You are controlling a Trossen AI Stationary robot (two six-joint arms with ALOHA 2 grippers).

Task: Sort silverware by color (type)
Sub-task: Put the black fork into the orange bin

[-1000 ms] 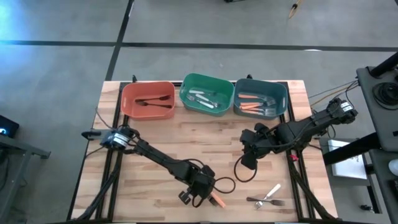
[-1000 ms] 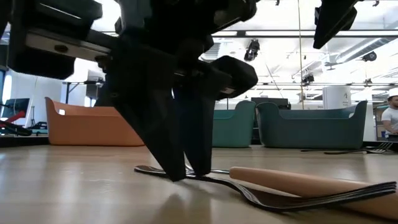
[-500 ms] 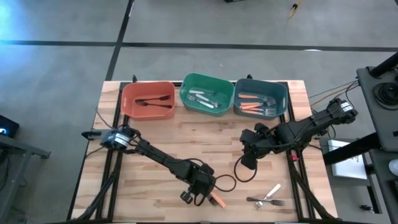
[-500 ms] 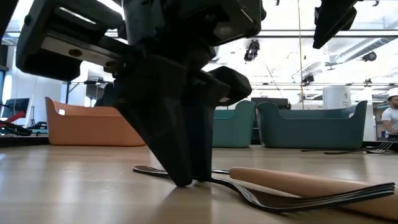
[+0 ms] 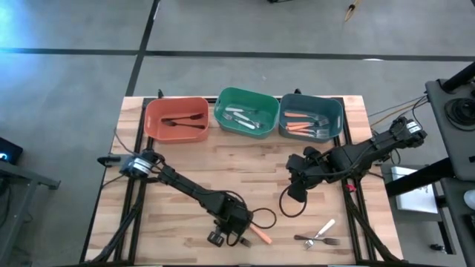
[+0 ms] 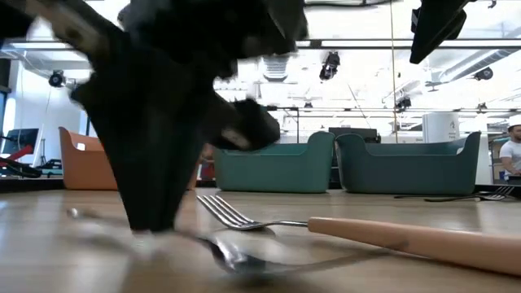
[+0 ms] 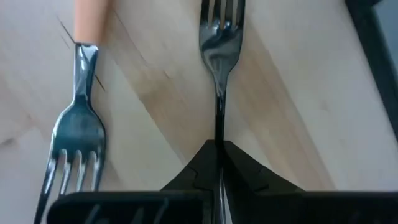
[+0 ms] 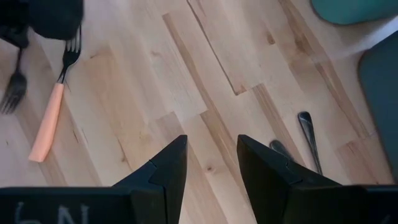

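The left gripper (image 5: pixel 223 236), low at the near edge of the table (image 5: pixel 185 159), has been closed within the last second, and its fingers are now seen clamped on the thin metal stem of a dark fork (image 7: pixel 219 59), as the left wrist view makes plain; the gripper has also been shifted a little to the left in the high view, so the fork appears to have been drawn clear of the orange-handled fork (image 5: pixel 258 235) that lies just beside it; a grasp is therefore judged made, with carrying to a bin as the step to follow. The right gripper (image 8: pixel 211 168) is held over the middle right of the table, fingers apart and nothing between them. The pinch on the stem is shown by the left wrist view and the low view; from above it is hidden under the arm. A white-handled fork (image 5: pixel 322 231) resting near the front right is shown by the high view; the red-orange bin (image 5: pixel 152 111), green bin (image 5: pixel 223 100) and teal bin (image 5: pixel 338 111) along the far edge, each with forks already in it, are likewise laid out there.
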